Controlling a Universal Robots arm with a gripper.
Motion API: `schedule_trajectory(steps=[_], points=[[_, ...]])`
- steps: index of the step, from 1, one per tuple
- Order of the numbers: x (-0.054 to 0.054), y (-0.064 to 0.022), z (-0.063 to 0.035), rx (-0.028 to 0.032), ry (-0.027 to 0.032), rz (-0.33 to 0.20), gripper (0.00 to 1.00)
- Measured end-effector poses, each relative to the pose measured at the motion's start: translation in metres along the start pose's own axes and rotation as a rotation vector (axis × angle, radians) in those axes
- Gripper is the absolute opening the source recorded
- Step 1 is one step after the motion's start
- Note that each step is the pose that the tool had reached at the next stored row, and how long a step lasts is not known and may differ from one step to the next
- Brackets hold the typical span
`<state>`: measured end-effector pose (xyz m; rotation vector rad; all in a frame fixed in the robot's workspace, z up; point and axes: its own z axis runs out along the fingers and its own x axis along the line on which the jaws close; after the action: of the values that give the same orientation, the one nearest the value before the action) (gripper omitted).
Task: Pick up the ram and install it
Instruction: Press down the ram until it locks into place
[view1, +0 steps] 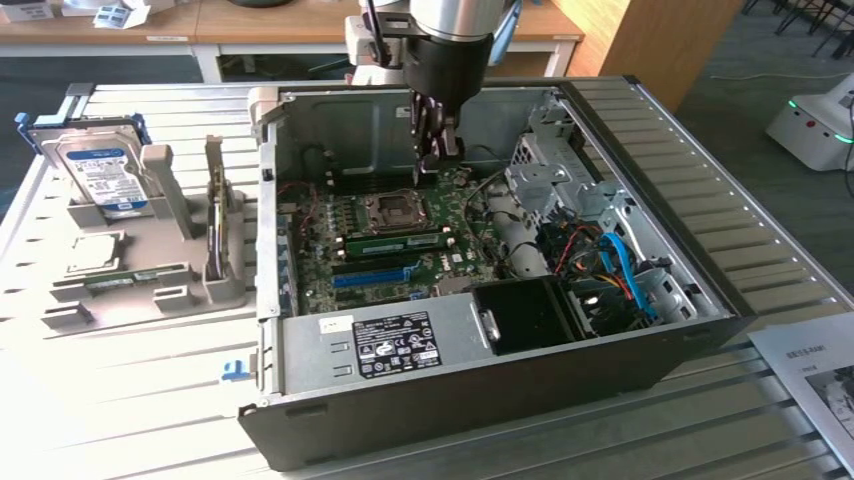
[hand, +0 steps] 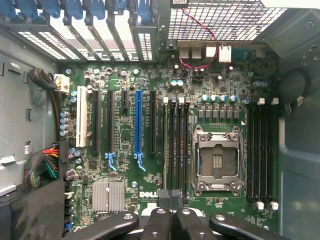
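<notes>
Claw (view1: 441, 152) hangs inside the open computer case (view1: 507, 395), its fingers together with no gap visible between them. It is raised a little above the motherboard (view1: 454, 215), over the part nearest the case's far wall. In the wrist view the claw (hand: 170, 195) has its two dark fingertips (hand: 163, 194) pressed side by side over one end of the black memory slots (hand: 175, 145). These slots run between the blue slot (hand: 138, 125) and the processor socket (hand: 218, 160).

The ram (view1: 394, 243) is a long green stick with a pale label. It lies along the memory slots in the middle of the motherboard, between the processor socket (view1: 395, 208) and the blue slot (view1: 380, 273). It sits level, parallel to both, and below the claw rather than between its fingers. Whether it is seated fully in its slot I cannot tell.

The case lies on its side with the open face up, across the middle of the pale slatted desk (view1: 134, 400). It reaches close to the desk's edge on the exterior view's right.

On the desk beside the case, towards the exterior view's left edge, stands a grey holder (view1: 160, 175). It carries a hard drive (view1: 96, 170) with a blue and white label, propped upright at its far end. A second green stick (view1: 127, 278) lies flat near its front. A printed sheet (view1: 821, 370) lies at the desk's near corner on the exterior view's right.
</notes>
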<state>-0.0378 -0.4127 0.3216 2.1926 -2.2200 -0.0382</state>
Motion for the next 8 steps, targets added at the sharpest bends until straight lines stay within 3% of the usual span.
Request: schedule_trajectory(steps=[8], points=[[0.0000,-0.0003,0.0000,0.0000,0.0000,0.000,0.10]])
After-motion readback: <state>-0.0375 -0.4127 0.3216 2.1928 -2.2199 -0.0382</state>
